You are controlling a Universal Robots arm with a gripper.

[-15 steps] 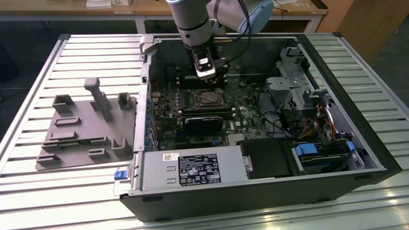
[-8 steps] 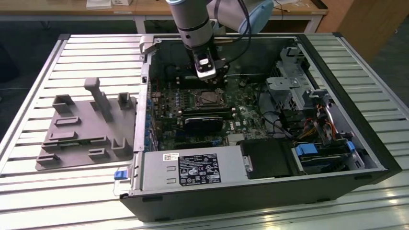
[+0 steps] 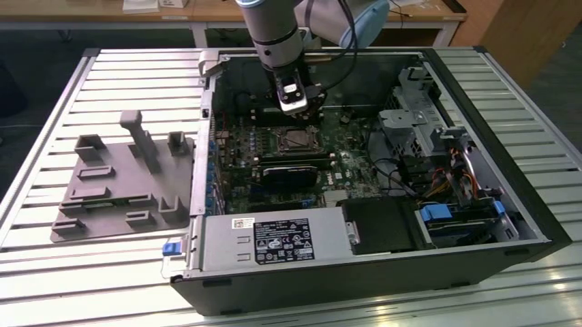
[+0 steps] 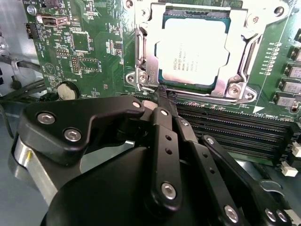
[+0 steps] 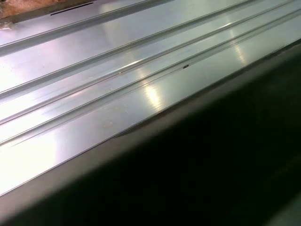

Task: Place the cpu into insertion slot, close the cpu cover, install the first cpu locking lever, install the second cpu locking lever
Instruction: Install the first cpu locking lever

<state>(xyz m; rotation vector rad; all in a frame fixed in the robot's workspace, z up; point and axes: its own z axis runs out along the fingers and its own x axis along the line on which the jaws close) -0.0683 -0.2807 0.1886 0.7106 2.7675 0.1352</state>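
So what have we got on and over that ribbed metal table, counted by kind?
Open computer case: 1
Grey plastic rack: 1
Silver chip: 1
Metal frame over the chip: 1
Robot hand: 1
Total: 5

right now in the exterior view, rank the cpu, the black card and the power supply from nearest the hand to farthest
1. cpu, right beside the hand.
2. black card, past the cpu, toward the camera.
3. power supply, closest to the camera of the three.
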